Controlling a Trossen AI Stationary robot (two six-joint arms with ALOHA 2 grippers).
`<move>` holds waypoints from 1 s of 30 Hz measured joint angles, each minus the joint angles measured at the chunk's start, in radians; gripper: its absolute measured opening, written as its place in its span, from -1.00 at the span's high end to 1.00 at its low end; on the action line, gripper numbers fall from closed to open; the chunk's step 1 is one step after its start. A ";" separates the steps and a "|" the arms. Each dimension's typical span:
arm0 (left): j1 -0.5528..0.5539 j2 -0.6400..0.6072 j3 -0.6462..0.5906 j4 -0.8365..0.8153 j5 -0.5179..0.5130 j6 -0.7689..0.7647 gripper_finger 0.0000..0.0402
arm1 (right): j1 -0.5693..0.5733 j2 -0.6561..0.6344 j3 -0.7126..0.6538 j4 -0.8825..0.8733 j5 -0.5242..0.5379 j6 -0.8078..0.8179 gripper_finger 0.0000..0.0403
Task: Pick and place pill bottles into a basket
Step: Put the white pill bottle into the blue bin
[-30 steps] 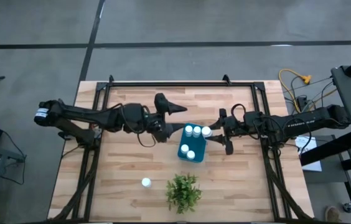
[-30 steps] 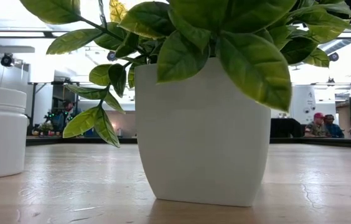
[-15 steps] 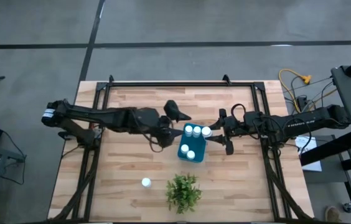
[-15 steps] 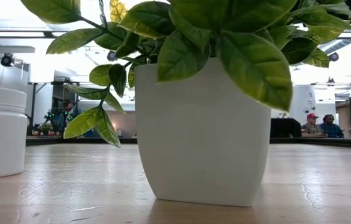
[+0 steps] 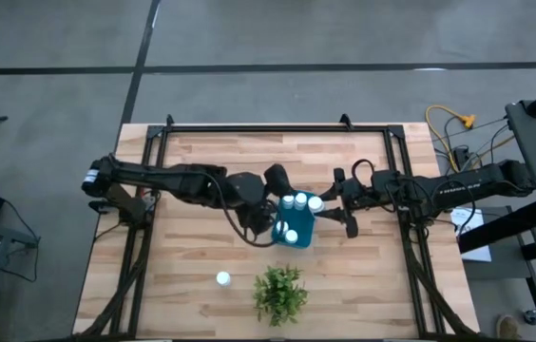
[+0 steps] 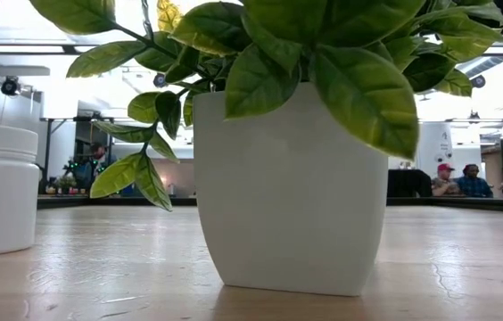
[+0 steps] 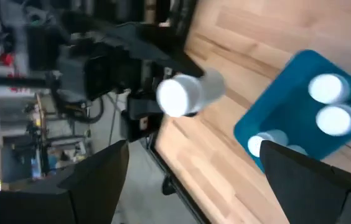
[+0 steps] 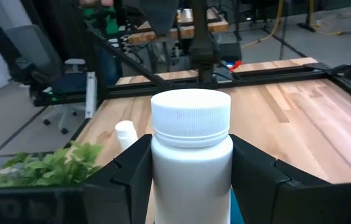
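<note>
At the centre of the high view, the teal-blue rectangular basket sits on the pale wooden plank surface with small white capped pill bottles standing inside. The right claw, just right of the basket, is clamped on a white pill bottle. The left claw, fingers apart, hovers at the basket's upper-left edge. One lone white bottle stands lower left, beside the green leafy plant.

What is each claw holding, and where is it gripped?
Right claw grips a pill bottle by its body, below the cap. Left claw is open, holding nothing.
</note>
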 joint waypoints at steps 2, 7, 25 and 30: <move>-0.010 0.003 0.000 0.001 0.000 0.048 -0.71 | 0.000 0.000 0.000 0.000 -0.019 0.001 0.18; -0.018 0.038 0.019 0.018 0.027 0.084 -0.71 | 0.000 0.000 0.000 0.004 -0.057 0.024 0.18; -0.012 0.083 0.131 -0.049 0.113 -0.006 -0.71 | -0.001 0.108 0.067 0.018 -0.164 0.026 0.18; -0.015 0.083 0.126 -0.072 0.117 -0.051 -0.71 | -0.005 0.209 0.136 0.017 -0.191 0.020 0.18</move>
